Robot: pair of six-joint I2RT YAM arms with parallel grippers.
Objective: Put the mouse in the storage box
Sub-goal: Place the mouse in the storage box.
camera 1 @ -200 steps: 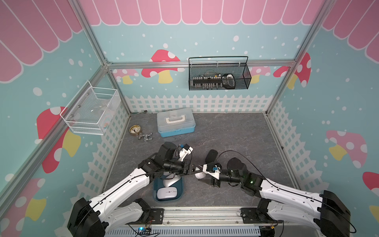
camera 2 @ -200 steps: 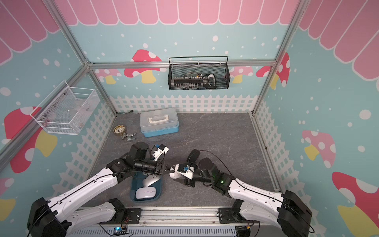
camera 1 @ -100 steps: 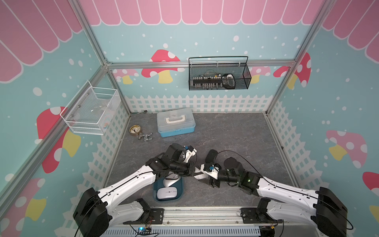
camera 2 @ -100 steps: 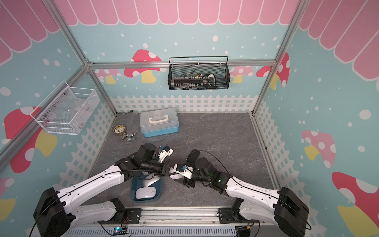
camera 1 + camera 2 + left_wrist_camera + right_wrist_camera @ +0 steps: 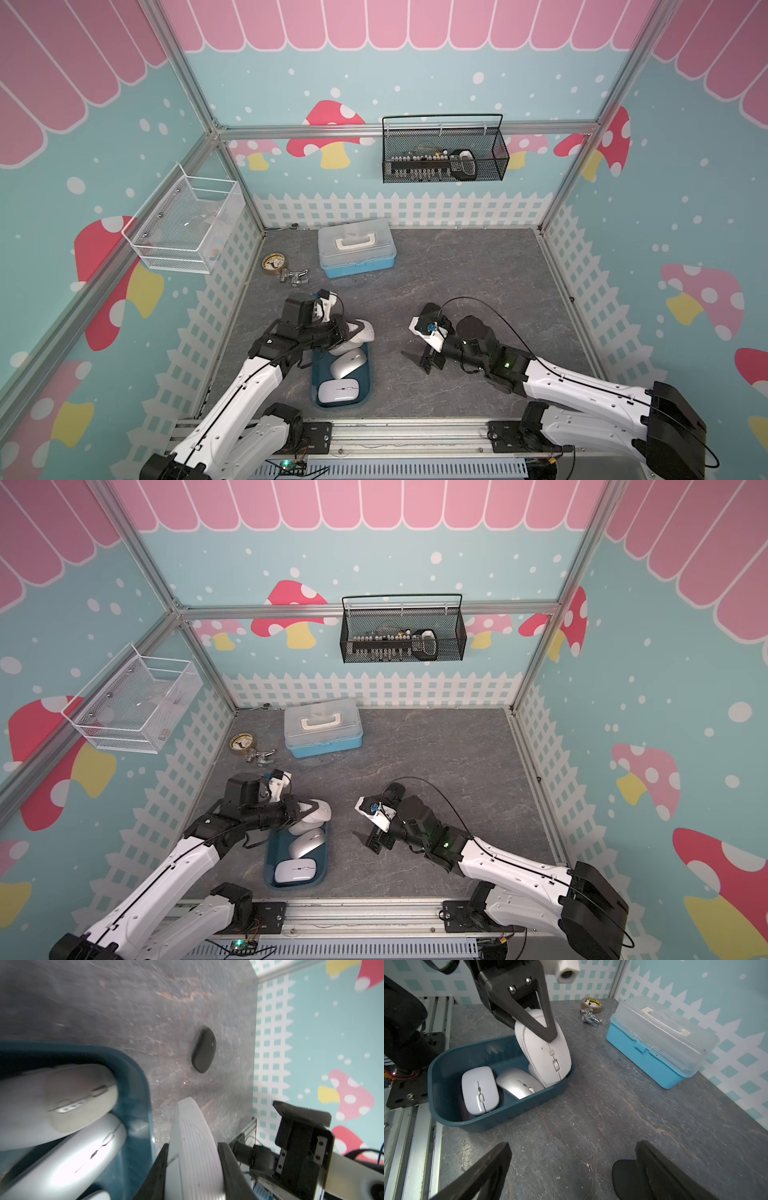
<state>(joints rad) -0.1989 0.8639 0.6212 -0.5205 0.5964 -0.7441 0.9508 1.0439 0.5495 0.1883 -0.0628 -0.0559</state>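
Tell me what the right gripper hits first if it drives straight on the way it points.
Probably the bare tabletop, just beside the storage box; the open right gripper tilts downward. Depth is unclear.

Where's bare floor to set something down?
Free: the stretch between the light-blue case and the right fence; the strip between the storage box and the right end effector. Crowded: the box's far end, where the left end effector holds a white mouse; the tape roll corner.
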